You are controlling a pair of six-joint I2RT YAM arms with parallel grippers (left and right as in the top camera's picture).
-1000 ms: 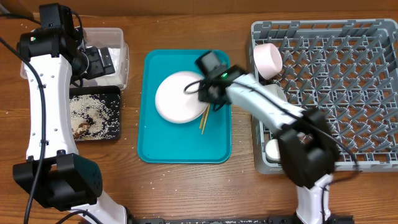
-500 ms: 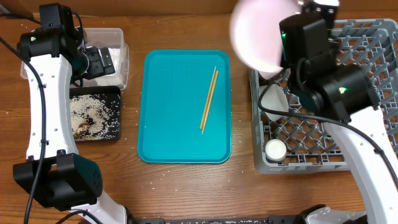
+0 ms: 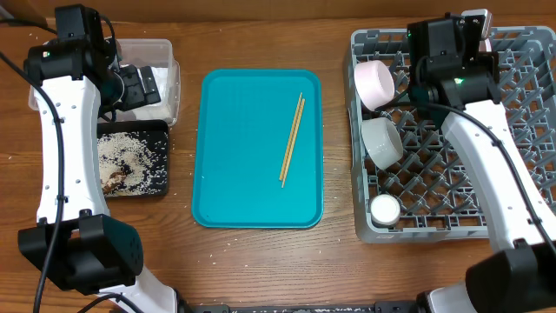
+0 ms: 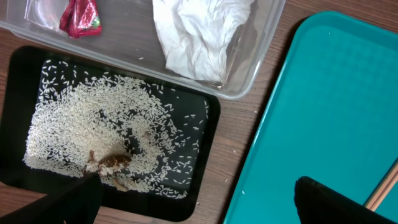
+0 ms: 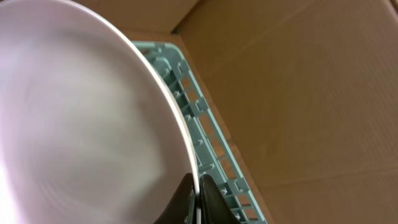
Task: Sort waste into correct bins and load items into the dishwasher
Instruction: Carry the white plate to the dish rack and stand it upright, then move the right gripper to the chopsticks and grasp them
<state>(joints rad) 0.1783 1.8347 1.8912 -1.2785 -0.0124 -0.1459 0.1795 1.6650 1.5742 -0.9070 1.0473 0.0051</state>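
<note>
Reaching from the table's [image 3: 261, 261] near right corner up across the dish rack [image 3: 512, 130], with the right gripper [image 5: 196, 196] over the rack's far edge. Clamped tight on the rim of the plate [image 5: 87, 124]. Held upright, edge-on from overhead, its broad face filling the left of the wrist view, the rack's latticed wall behind it.

Raised along the table's left edge, with the left gripper [image 3: 139, 85] over the near side of the clear tub [image 3: 167, 61]. Jaws spread wide, holding nothing, above the black tray [image 4: 208, 112] and its rice [image 4: 93, 124].

In the tub: napkin [image 4: 199, 31] and red wrapper [image 4: 79, 15].

On the teal tray [image 3: 234, 191], toward its right edge: chopsticks [image 3: 292, 139], side by side, long axis running from the far right corner slantwise toward the near middle.

Along the rack's left edge: pink bowl [image 3: 375, 83] on its side, pale bowl [image 3: 382, 141] next, cup [image 3: 385, 209] by the near left corner.
</note>
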